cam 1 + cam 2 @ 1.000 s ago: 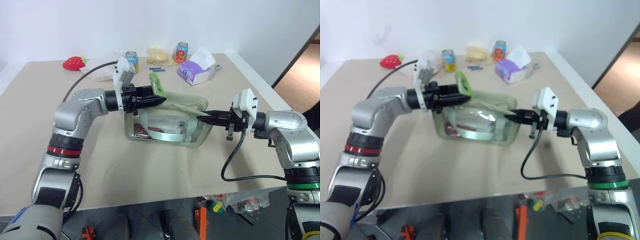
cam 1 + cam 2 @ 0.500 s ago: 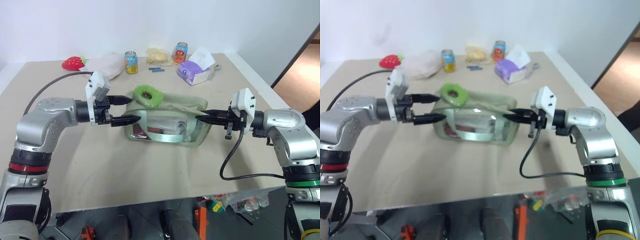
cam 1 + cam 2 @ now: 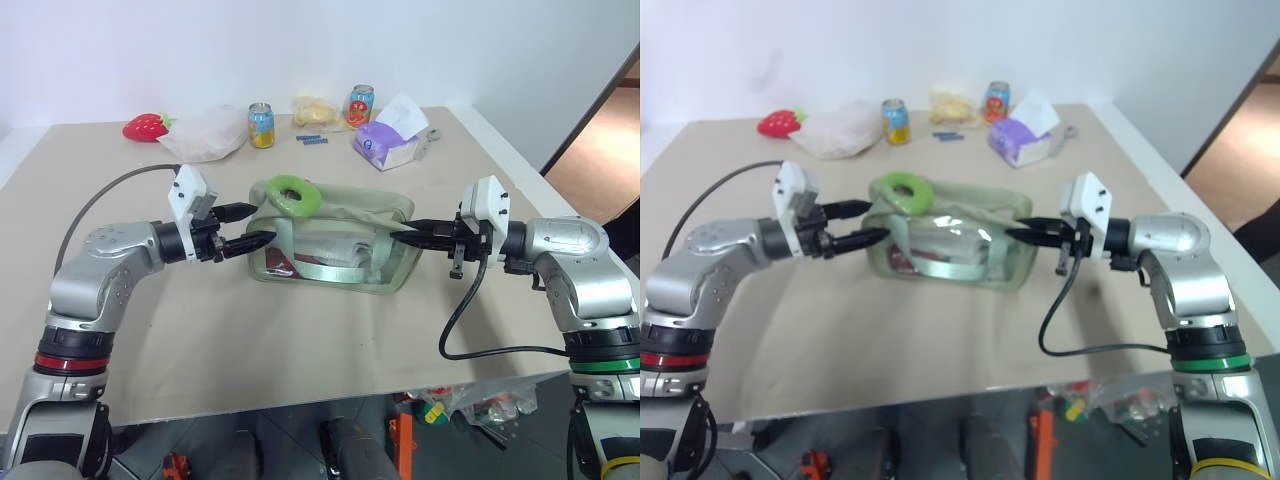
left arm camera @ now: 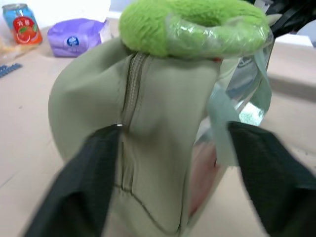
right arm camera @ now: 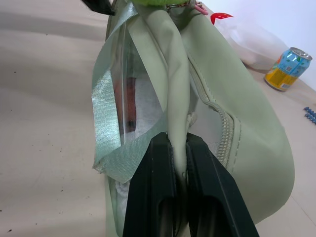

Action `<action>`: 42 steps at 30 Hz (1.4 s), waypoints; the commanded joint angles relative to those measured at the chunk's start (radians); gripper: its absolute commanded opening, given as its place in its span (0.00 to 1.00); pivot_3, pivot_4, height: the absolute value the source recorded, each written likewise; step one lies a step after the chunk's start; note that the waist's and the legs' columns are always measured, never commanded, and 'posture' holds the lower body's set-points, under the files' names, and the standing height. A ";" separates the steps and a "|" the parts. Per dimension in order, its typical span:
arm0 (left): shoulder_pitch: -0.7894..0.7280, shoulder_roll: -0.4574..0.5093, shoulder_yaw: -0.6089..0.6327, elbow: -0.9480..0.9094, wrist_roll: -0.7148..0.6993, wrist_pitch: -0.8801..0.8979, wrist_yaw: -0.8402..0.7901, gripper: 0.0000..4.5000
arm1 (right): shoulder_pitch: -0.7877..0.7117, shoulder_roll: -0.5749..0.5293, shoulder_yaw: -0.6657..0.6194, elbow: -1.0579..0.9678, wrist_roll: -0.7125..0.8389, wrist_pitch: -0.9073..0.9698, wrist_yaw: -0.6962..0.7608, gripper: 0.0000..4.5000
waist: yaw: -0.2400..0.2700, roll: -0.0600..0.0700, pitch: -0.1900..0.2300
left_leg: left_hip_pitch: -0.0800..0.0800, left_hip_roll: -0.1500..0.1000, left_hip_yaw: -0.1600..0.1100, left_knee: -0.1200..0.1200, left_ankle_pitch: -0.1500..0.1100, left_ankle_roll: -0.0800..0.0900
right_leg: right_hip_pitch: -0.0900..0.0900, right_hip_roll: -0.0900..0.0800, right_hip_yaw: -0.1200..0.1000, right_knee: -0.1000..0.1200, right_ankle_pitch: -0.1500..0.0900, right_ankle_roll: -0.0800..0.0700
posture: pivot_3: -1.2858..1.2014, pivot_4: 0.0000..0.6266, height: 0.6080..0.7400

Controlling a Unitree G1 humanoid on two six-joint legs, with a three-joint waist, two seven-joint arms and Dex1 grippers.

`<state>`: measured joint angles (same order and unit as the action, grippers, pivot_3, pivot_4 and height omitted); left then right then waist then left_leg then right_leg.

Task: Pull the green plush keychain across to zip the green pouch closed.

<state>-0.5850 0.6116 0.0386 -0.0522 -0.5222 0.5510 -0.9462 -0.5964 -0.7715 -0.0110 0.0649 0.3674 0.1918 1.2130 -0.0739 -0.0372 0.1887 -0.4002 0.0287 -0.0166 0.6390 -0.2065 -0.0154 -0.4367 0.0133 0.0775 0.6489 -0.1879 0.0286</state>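
Fingers of the left gripper (image 3: 252,226) stand parted and empty, just left of the green pouch (image 3: 340,255), while the right gripper (image 3: 408,233) is pinched shut on the pouch's right-end fabric. On the pouch's top at its left end lies the green plush keychain (image 3: 293,194), but the zip is still open to the right of it. Farther off, cans (image 3: 262,124) line the table's (image 3: 300,340) back.

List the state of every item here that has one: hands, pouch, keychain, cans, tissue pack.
left hand: open, beside the pouch's end, holding nothing
right hand: shut on a fold of the green pouch
green pouch: on the table, zipper still open towards the right end
green plush keychain: resting on the pouch's top, released
two cans: upright
tissue pack: open, a tissue sticking out
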 commanded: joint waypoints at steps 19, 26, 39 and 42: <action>-0.018 -0.015 -0.004 -0.007 0.049 -0.051 0.016 0.00 | -0.129 -0.015 -0.005 -0.252 0.067 0.190 -0.050 0.93 | 0.000 0.000 0.000 | -0.001 0.000 0.000 0.000 0.000 0.000 | -0.002 0.000 0.000 0.000 0.000 0.001 | 0.52 0.24 1.00; -0.023 -0.023 -0.011 -0.014 0.054 -0.041 0.025 0.00 | -0.295 0.150 0.086 -0.297 -0.002 0.158 -0.198 0.99 | 0.001 0.000 0.000 | -0.002 0.001 -0.002 0.000 0.000 0.000 | -0.002 0.000 -0.002 0.001 0.000 0.000 | 0.52 0.24 1.00; -0.024 -0.047 -0.015 -0.027 0.052 -0.033 0.044 0.00 | -0.276 0.273 0.214 -0.158 -0.167 -0.013 -0.249 0.99 | 0.008 0.000 0.000 | -0.005 0.000 -0.002 0.000 0.000 0.000 | -0.003 -0.001 -0.002 0.000 0.000 0.000 | 0.52 0.24 1.00; -0.025 -0.051 -0.016 -0.026 0.053 -0.035 0.048 0.00 | -0.255 0.269 0.222 -0.131 -0.185 -0.046 -0.243 0.99 | 0.009 0.000 0.000 | -0.004 0.000 -0.002 0.000 0.000 0.000 | -0.003 -0.001 -0.002 0.000 0.000 0.000 | 0.52 0.24 1.00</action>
<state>-0.5986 0.5634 0.0240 -0.0516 -0.4705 0.5208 -0.9015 -0.8583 -0.5003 0.2199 -0.0694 0.1905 0.1736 0.9684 -0.0645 -0.0374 0.1885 -0.4046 0.0286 -0.0193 0.6389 -0.2065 -0.0154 -0.4390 0.0125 0.0747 0.6493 -0.1879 0.0285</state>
